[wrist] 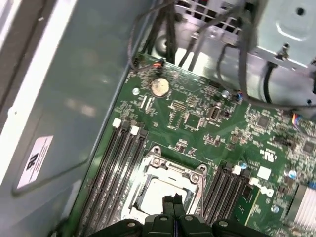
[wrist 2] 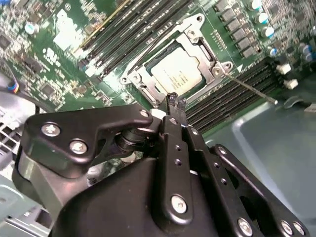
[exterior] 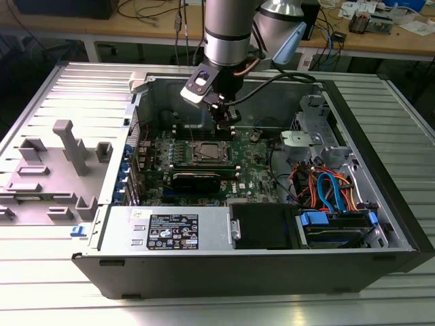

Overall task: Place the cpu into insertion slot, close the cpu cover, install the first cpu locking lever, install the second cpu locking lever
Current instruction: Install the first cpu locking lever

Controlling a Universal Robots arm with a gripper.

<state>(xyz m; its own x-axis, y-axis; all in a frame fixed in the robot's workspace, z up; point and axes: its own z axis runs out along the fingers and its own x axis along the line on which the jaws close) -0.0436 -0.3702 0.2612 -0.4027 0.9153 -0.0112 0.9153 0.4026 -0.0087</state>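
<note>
The cpu (wrist 2: 177,74) lies flat in the insertion slot (wrist 2: 129,78) on the green motherboard, its silver top showing. The cpu cover (wrist 2: 203,54) lies down around it as a silver frame. A thin locking lever (wrist 2: 247,87) sticks out from one corner of the socket, over the memory slots. My gripper (wrist 2: 174,100) is shut with nothing between its fingertips and hangs just above the socket's edge. In the first wrist view the gripper (wrist: 173,198) sits over the cpu (wrist: 150,195) and cover (wrist: 173,168). In the exterior view the gripper (exterior: 229,129) hovers behind the cpu (exterior: 207,153).
Long black memory slots (wrist 2: 143,29) flank the socket on both sides. The case wall (wrist 2: 276,148) rises close by. A drive cage with orange and blue cables (exterior: 333,190) fills the exterior view's right. Grey fixtures (exterior: 68,146) stand outside the case at its left.
</note>
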